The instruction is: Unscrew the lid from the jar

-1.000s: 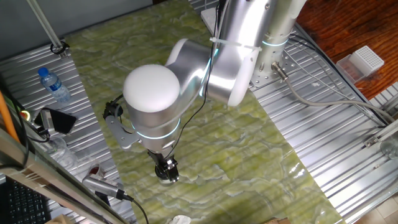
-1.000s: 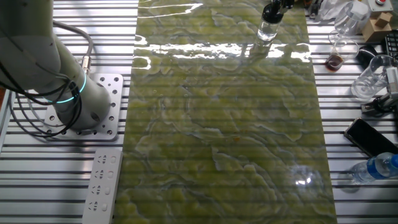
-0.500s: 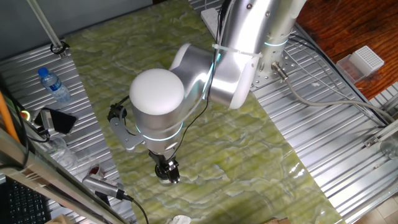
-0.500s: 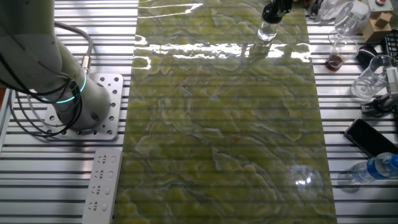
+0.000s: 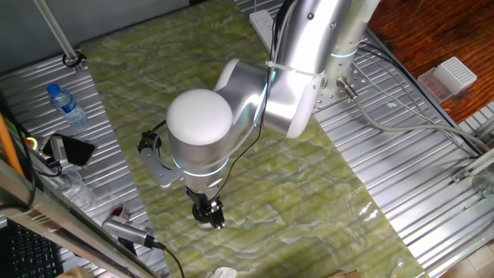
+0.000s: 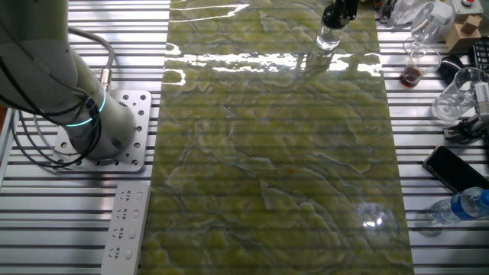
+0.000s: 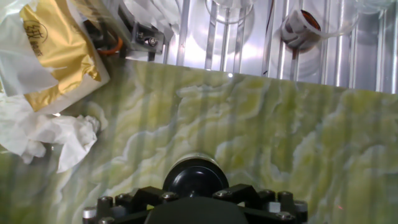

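Lighting is bright but uneven across the counter (image 6: pixel 275 176). A strong white glare streaks the glossy green mat (image 6: pixel 267 61) beside the jar (image 6: pixel 328 37) in the other fixed view. In the hand view the metal slats beyond the mat (image 7: pixel 249 118) are blown out, and the lid (image 7: pixel 195 179) close to the lens looks soft.

Not much text is showing here. A gold packet (image 7: pixel 59 53) is sitting off the bench's far-left corner in the hand view, carrying a round dark logo, too blurry to read.
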`<state>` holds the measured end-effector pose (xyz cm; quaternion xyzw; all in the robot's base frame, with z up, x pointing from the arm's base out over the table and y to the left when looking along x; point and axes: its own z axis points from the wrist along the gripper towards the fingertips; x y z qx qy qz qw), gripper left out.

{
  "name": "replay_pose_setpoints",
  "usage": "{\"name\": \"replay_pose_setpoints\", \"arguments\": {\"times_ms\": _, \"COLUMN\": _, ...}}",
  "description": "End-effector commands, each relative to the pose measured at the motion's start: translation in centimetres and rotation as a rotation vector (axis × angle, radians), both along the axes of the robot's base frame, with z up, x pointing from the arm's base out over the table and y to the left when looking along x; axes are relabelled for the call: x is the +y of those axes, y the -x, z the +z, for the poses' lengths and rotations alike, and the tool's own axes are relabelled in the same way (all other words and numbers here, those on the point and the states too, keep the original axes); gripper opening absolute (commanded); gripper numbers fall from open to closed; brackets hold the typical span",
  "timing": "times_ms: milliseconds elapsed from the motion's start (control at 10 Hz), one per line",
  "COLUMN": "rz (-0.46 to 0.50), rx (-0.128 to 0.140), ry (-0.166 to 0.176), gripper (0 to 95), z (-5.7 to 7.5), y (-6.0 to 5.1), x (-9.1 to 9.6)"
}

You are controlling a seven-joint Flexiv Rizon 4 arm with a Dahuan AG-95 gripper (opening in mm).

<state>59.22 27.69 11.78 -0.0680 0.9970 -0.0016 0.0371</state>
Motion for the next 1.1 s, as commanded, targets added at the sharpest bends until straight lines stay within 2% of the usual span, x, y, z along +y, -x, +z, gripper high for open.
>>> {"name": "replay_pose_setpoints", "arguments": {"times_ms": 100, "rz": -0.002, "rx": -0.002, "ry": 0.000, "gripper": 76.0, "z": -0.3, "y": 0.0, "x": 0.1}}
{"name": "replay_pose_setpoints", "arguments": {"times_ms": 700, "rz": -0.015, "rx": -0.002, "ry": -0.001, "gripper": 76.0, "z": -1.5, "y": 0.1, "x": 0.2}}
{"name": "replay_pose_setpoints", "arguments": {"times_ms": 1100, "rz": -0.037, "rx": 0.000, "ry": -0.003, "gripper": 76.0, "z": -1.5, "y": 0.1, "x": 0.2}}
